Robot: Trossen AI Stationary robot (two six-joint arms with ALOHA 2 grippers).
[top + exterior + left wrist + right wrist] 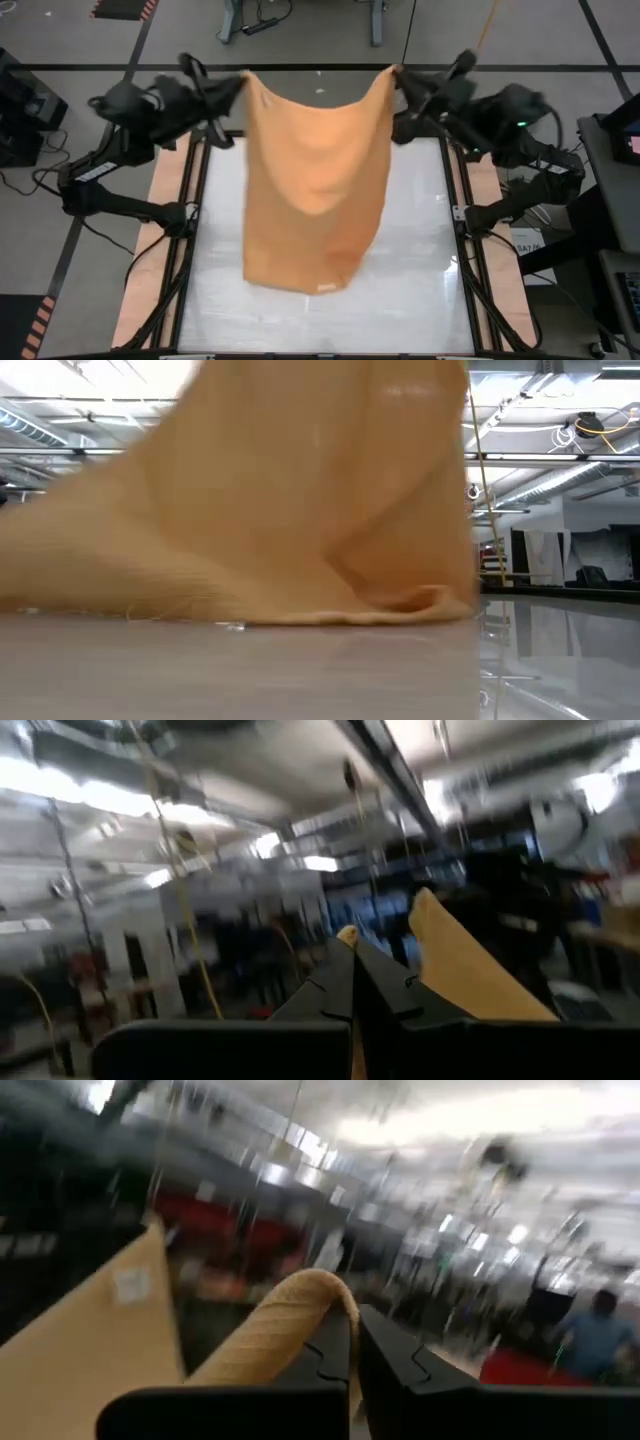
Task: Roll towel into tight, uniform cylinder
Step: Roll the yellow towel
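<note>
A robotics lab in a large industrial hall: bare ceiling ducts (560,460), taped floor lines (120,8), and a framed white table (420,290).

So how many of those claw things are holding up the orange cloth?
2. The left gripper is shut on the towel at one top corner, the right gripper on the other; its bottom edge trails on the table.

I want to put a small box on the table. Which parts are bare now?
Bare white table lies right of the hanging towel, and a narrower strip lies to its left. The middle is crowded: the towel's lower end rests there, and the left hand and right hand hold its corners.
</note>
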